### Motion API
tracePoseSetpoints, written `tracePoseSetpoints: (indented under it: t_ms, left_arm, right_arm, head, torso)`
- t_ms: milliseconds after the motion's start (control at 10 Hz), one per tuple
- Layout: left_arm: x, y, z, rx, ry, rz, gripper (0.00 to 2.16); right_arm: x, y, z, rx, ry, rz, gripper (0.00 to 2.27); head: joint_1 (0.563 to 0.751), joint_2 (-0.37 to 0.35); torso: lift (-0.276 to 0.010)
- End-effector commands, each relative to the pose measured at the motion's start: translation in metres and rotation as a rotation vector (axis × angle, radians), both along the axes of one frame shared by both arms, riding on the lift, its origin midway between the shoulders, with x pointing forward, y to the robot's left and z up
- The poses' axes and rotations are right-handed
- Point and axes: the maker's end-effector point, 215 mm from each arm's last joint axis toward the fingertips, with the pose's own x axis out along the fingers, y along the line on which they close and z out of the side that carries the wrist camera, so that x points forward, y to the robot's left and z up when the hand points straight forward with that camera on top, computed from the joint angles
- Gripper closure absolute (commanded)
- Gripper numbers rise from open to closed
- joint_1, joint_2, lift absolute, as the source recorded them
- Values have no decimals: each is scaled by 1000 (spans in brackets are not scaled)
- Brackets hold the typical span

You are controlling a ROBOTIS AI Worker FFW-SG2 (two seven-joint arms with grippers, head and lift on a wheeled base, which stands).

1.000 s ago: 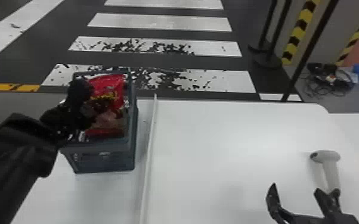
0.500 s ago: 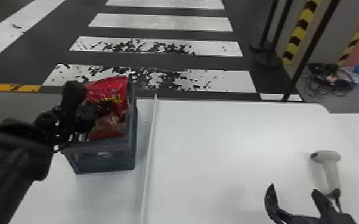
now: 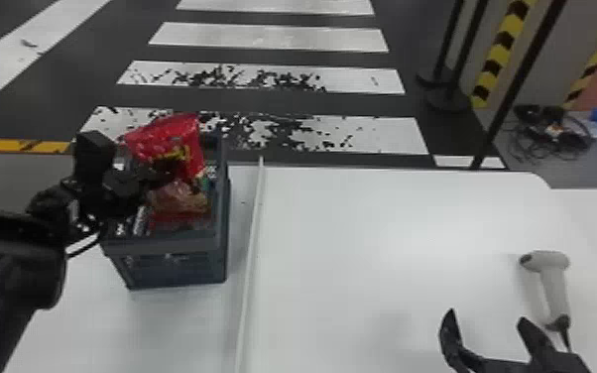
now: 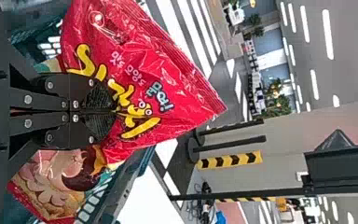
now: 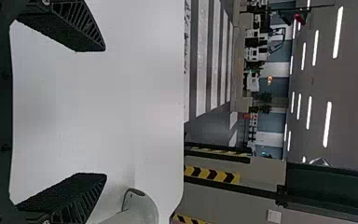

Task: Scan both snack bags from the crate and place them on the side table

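Note:
Pinched in my left gripper [image 3: 161,171] is a red snack bag [image 3: 168,141], tilted up over the grey-blue crate [image 3: 178,265] at the left. In the left wrist view my left gripper [image 4: 114,111] has its fingers together on the red bag [image 4: 163,70]. The second snack bag [image 3: 176,201] lies lower in the crate, beneath the first; it also shows as a bag with a printed figure [image 4: 51,182]. Parked over the right part of the table, my right gripper [image 3: 486,322] stands apart and holds nothing; its wrist view shows the gripper [image 5: 105,112] beside the scanner [image 5: 142,210].
The handheld scanner [image 3: 555,282] rests on the white table [image 3: 387,238], just beyond my right gripper. A raised pale strip [image 3: 250,248] runs along the table right of the crate. Barrier posts [image 3: 515,89] stand behind the table's far right.
My left gripper and the red bag have risen a little, and the bag's top now reaches higher above the crate. The right gripper has shifted only slightly left.

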Motion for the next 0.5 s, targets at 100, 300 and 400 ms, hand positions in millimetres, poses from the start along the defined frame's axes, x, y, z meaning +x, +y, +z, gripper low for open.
tracePoseSetpoints:
  t_ms: [100,300,400]
  left_arm:
    - [-1,7,31,-3,-56,-2,2138]
    - [-3,20,55,-18,-74,13,2138]
    - [-5,20,70,-28,-89,11,2138]
  right_arm:
    - [0,4,-1,4,1,5,22]
    - [0,5,-1,7,1,5,26]
    - [0,6,-1,8,1,7,26]
  head:
    - [695,0]
    - [695,13]
    - [695,16]
  torso:
    - [-95]
    - [-95]
    - [-95]
